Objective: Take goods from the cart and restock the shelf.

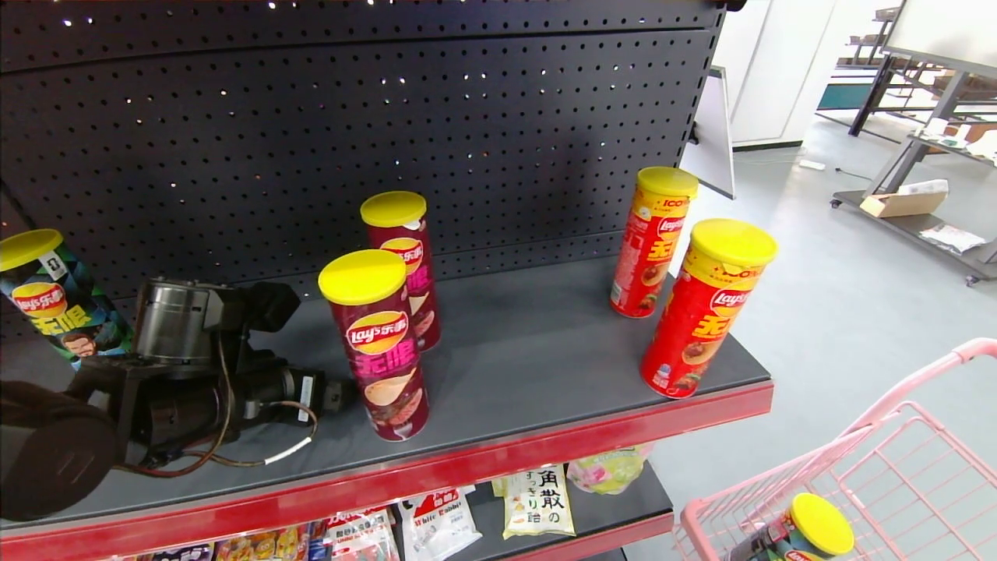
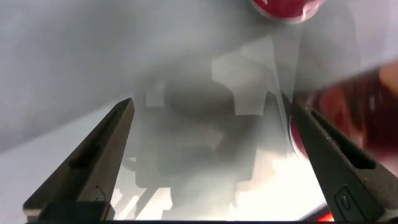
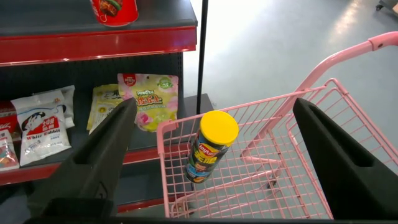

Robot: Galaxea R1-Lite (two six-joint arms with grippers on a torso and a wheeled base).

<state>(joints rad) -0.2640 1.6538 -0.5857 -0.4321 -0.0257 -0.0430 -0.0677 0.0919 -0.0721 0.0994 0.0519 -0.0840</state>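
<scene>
Right tool (image 3: 213,107) gapes empty above chip can (image 3: 210,155) in cart (image 3: 261,99): likely light, stiff, slick-walled, best gripped mid-body below the lid (image 3: 219,126).

Grey shelf (image 1: 537,351) with red front edge, bearing two upright maroon cans (image 1: 378,343) (image 1: 401,265), two red cans (image 1: 650,241) (image 1: 705,308) and one dark can (image 1: 54,296) at left

Matt grey shelf (image 1: 530,351); cart (image 1: 974,348) of pink-coated wire — smooth, glossy yellow plastic lid (image 1: 362,276).
</scene>
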